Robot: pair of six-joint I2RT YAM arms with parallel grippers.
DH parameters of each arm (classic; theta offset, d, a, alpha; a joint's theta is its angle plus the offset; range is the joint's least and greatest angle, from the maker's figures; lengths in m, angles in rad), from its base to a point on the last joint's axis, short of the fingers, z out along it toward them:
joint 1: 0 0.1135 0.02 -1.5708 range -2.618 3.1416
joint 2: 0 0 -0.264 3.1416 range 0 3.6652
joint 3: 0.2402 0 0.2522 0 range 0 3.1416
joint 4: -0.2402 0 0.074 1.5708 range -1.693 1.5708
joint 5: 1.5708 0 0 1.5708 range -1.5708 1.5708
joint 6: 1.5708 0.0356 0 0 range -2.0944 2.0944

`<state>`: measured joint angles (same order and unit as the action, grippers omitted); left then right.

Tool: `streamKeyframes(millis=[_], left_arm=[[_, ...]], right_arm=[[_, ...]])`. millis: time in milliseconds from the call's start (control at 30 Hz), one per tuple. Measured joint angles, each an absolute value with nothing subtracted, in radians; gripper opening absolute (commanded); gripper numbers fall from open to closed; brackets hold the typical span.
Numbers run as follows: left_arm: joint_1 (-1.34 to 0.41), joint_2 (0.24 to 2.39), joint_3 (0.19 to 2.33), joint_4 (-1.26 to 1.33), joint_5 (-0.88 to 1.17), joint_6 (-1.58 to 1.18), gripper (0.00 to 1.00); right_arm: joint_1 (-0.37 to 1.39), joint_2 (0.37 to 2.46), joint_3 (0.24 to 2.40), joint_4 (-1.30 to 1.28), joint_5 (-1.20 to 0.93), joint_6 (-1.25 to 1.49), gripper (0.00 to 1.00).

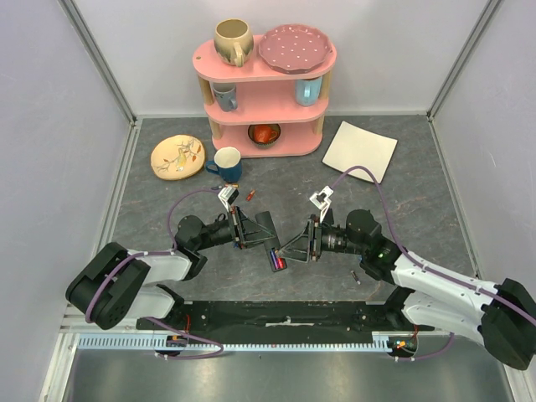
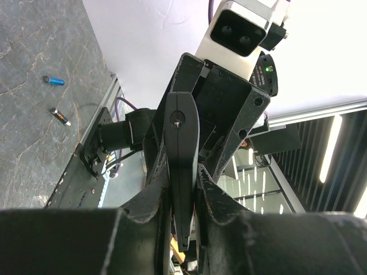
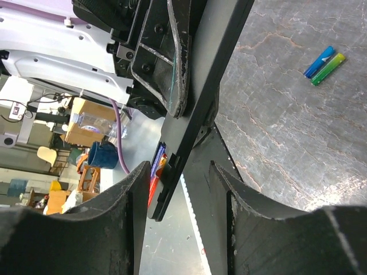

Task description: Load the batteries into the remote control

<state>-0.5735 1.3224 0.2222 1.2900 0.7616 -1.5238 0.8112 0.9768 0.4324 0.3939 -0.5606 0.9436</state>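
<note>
My left gripper [image 1: 251, 228] is shut on the remote control [image 2: 182, 132], a slim black bar clamped edge-on between its fingers and held above the table. In the right wrist view the remote control [image 3: 198, 97] runs diagonally, its lower end between the jaws of my right gripper [image 3: 178, 172], which stand open on either side of it. Blue and red batteries [image 3: 157, 167] sit in the open compartment at that end, also seen as batteries [image 1: 275, 260] from above. My right gripper [image 1: 297, 244] faces the left one.
Loose batteries lie on the grey table: a blue and green pair [image 3: 324, 64], a blue one [image 2: 55, 81], a dark one [image 2: 59, 116]. At the back stand a pink shelf [image 1: 266, 92], a blue mug [image 1: 227, 163], a plate [image 1: 177, 157] and a white napkin [image 1: 360, 149].
</note>
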Motion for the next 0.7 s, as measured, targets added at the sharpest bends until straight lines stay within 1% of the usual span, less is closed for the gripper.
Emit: streamKeyframes(millis=[133,300,400,600,700], left_arm=[[-0.574,1.322,0.222,1.29,0.762,-1.524,0.02],[-0.574,1.322,0.222,1.29,0.762,-1.523,0.02],[-0.574,1.322,0.222,1.29,0.762,-1.523,0.02],[-0.574,1.328,0.222,1.287,0.761,-1.515,0.02],[-0.574,1.328,0.222,1.285,0.76,-1.507,0.02]], right_arm=[[0.81,0.997,0.432,0.423,-0.574,0.962,0.49],[0.809,1.035,0.432,0.461,-0.596,0.987,0.5],[0.809,1.05,0.432,0.471,-0.608,0.997,0.47],[0.809,1.066,0.433,0.485,-0.624,1.015,0.34],[0.809,1.073,0.435,0.491,-0.629,1.022,0.26]])
